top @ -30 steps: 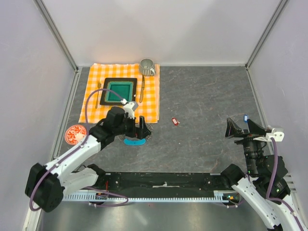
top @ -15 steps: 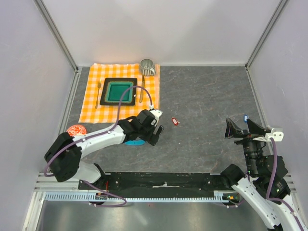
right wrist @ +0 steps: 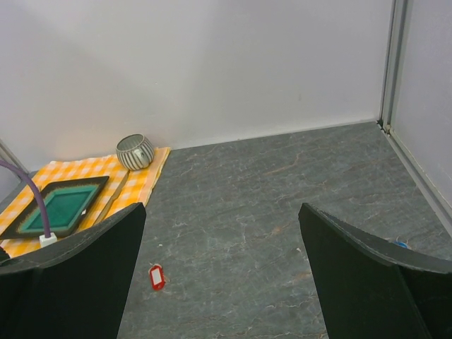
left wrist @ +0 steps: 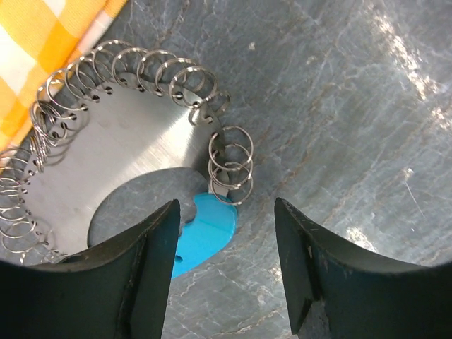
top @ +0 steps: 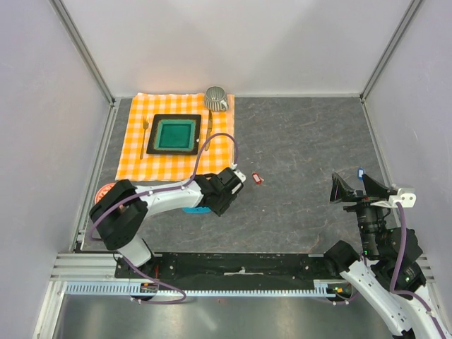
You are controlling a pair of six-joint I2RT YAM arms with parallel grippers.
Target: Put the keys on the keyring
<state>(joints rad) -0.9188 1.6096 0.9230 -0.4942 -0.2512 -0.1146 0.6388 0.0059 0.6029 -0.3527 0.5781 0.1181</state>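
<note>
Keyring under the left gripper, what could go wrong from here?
The open left gripper may pinch only one loose wire loop of the keyring, which could slip out. The loops lie against the checked cloth, so lifting might snag it. The red key lies near that arm and could get knocked.

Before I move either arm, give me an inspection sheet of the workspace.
Surface: dark grey stone-look tabletop, flat.
Job's things: metal-coil keyring with light-blue strip lies flat below the left gripper; red-tagged key loose mid-table; blue-tagged key loose beside the right gripper; neither is on the ring.
Clutter: orange checked cloth carrying green square tray, fork and ribbed grey cup; red-patterned saucer partly under the left arm.
Grippers: left gripper open, empty; right gripper open, empty.
Cables: purple cable loops over the left arm; another along the right arm.
Surroundings: pale walls, metal frame posts.
</note>
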